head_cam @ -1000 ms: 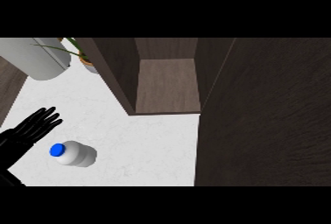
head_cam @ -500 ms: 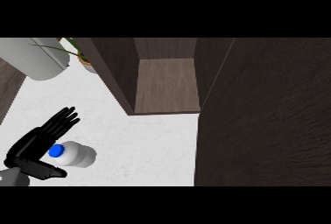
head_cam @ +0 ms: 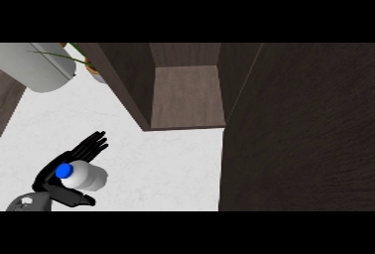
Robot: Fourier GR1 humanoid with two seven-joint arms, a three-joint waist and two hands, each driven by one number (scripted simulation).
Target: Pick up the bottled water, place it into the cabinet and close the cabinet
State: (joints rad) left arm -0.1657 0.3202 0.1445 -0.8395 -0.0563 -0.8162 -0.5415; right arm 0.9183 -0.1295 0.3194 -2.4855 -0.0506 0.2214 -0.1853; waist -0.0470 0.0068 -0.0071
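Head view: left hand (head_cam: 62,186) has closed in from counter's left side onto bottled water (head_cam: 82,177). Fingers extend behind bottle, thumb below; grasp forming, curl not complete. Bottle upright on white counter (head_cam: 161,163), lower left, blue cap up. Cabinet (head_cam: 187,96) open, well apart. Right hand not visible. Judgement: lift pending.

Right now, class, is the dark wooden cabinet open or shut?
Open: the dark wooden cabinet shows its bare inner shelf, its door swung aside at the right.
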